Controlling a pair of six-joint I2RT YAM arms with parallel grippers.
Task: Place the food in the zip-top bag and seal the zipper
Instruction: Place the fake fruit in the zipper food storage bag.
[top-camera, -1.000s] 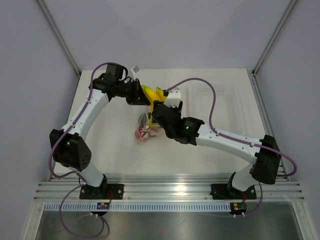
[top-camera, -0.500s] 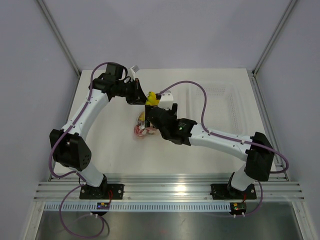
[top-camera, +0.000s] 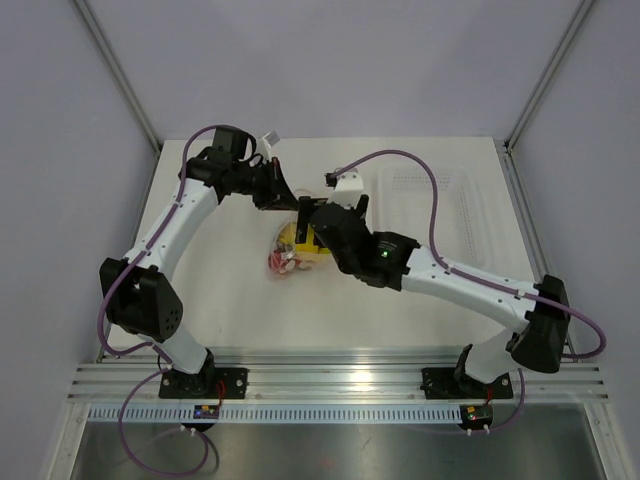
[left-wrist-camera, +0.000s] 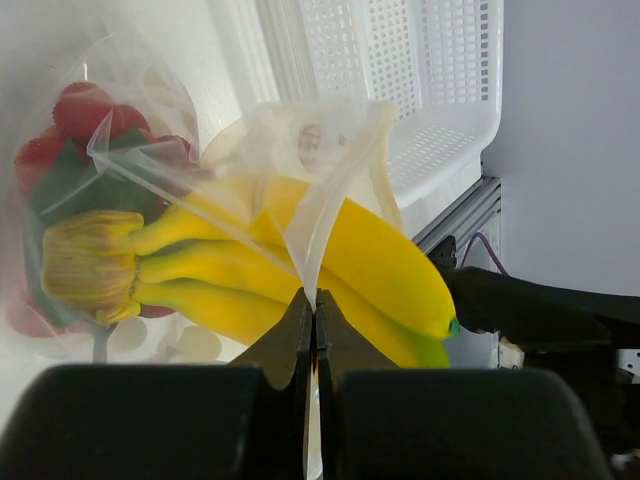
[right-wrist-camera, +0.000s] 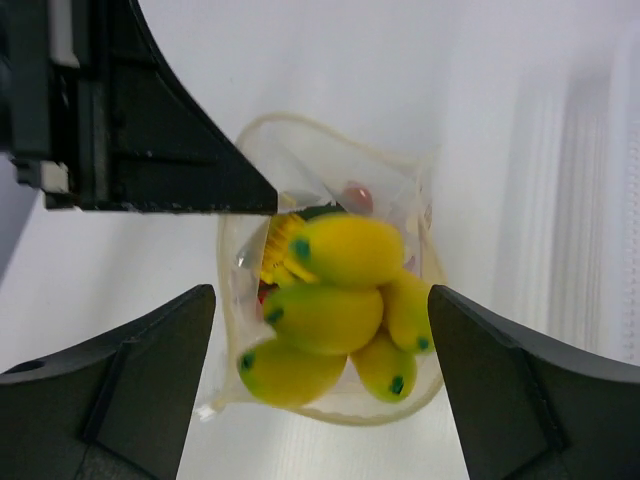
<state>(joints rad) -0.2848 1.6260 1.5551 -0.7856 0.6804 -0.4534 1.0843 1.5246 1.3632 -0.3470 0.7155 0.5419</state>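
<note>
While the left gripper (left-wrist-camera: 311, 305) is clenched on the bag's (left-wrist-camera: 335, 135) rim and holds the mouth up, the right gripper (right-wrist-camera: 322, 335) hangs over that mouth, jaws wide and holding nothing. Bananas (right-wrist-camera: 342, 252) fill the mouth and strawberries (left-wrist-camera: 85, 110) lie deeper inside. Loading seems nearly done. Next, I think: push the bananas deeper, then seal.

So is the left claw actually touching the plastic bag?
Touching. The left wrist view shows the left gripper shut, with a fold of the zip-top bag pinched between its jaws.
</note>
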